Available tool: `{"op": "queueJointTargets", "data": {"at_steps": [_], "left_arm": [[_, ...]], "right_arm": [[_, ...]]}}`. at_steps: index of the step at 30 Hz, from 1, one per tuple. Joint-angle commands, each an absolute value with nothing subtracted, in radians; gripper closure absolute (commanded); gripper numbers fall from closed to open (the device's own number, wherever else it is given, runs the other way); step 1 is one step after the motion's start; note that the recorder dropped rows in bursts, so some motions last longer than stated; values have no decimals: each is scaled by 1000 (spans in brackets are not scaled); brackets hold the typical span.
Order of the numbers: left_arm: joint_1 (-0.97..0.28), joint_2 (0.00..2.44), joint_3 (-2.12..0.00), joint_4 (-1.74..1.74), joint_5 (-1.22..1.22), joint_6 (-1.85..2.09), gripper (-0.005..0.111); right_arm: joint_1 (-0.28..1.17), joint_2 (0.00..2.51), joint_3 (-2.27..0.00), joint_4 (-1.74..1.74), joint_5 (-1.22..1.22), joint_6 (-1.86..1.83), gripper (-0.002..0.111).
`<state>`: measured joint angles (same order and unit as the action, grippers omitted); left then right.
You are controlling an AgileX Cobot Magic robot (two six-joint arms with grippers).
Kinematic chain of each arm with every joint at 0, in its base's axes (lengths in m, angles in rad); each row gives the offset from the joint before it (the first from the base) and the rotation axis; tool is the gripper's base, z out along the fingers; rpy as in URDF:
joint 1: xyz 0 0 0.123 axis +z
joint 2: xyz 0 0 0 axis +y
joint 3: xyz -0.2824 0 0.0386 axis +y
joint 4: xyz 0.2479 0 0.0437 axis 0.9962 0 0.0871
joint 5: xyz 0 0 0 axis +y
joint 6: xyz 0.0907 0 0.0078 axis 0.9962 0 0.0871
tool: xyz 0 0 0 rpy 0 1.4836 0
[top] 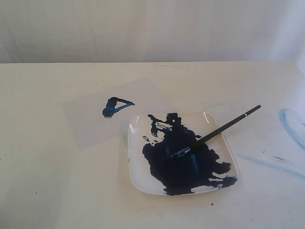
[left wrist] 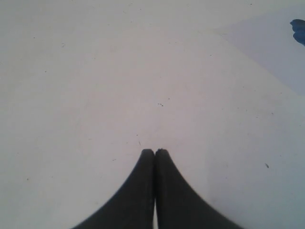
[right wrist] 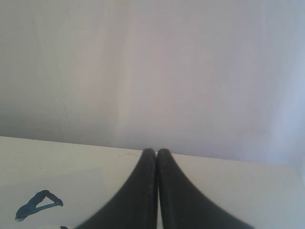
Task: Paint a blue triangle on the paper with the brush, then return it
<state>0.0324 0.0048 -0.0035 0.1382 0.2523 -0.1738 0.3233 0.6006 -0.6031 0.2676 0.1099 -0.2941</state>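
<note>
Exterior view first: the brush (top: 217, 132) lies on the white square plate (top: 135, 172), which sits right of centre on the bench (top: 47, 186). Its bristle end rests in the dark blue paint pool (top: 186, 164) that covers most of the plate. The black handle slants up over the plate's far right rim and points far and right, with the silver band near its end hanging past the plate.

The paper (top: 90, 121) lies flat on the bench just left of the plate. Its right edge reaches the plate's far left corner; you cannot tell whether it runs under the rim. The blue triangle (top: 116, 107) sits near the middle of the sheet, a small dark outline with a blobby near-left corner. It is clear of the plate. Pale blue streaks (top: 289, 125) mark the bench at the far right.

In the left wrist view, the left fingers (left wrist: 138, 195) are pressed together with nothing between them, over bare bench. A corner of the paper (left wrist: 267, 57) and a bit of the blue paint show at the frame's edge.

In the right wrist view, the right fingers (right wrist: 176, 195) are likewise together and empty. They face the pale backdrop (right wrist: 152, 71) beyond the bench, and you can see the triangle (right wrist: 38, 204) off to one side.
</note>
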Motion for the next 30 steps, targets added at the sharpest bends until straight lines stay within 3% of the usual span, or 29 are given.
{"op": "queueJointTargets", "data": {"at_steps": [1, 12, 17, 24, 30], "left_arm": [[35, 0, 0, 139, 252, -181, 107], [35, 0, 0, 139, 252, -181, 107], [35, 0, 0, 139, 252, -181, 107], [35, 0, 0, 139, 252, -181, 107], [35, 0, 0, 139, 252, -181, 107]], "right_arm": [[327, 509, -564, 264, 113, -293, 108], [329, 9, -416, 282, 255, -249, 108], [329, 0, -338, 245, 292, -181, 108], [327, 0, -12, 23, 290, 32, 108], [327, 0, 0, 23, 333, 30, 108]]}}
